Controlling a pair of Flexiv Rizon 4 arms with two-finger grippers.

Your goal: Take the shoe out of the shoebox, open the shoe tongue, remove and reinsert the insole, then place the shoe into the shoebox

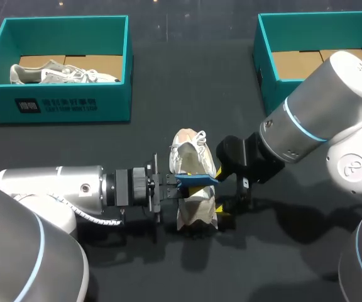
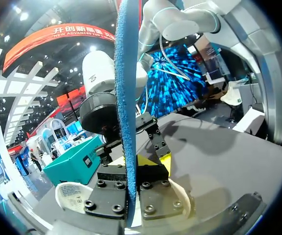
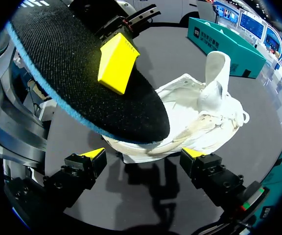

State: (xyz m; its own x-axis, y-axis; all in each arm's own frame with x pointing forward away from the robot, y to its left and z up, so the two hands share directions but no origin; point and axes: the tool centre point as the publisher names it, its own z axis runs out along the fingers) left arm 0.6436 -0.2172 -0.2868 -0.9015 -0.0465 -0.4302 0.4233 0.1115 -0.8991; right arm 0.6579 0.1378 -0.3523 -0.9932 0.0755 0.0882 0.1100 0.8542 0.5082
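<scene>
Head view shows open dark desk (image 1: 187, 88) between the left shoebox (image 1: 61, 106), which holds a grey shoe (image 1: 55, 74), and the right shoebox (image 1: 266, 75). The white shoe (image 1: 192, 157) lies mid-desk, well apart from both. Coming in level from the left, the left pincer (image 1: 182, 187) pinches the blue-edged insole (image 1: 200, 180) above the shoe. The right pincer (image 3: 145, 154) hangs spread, both fingers at the right side of the shoe.
</scene>
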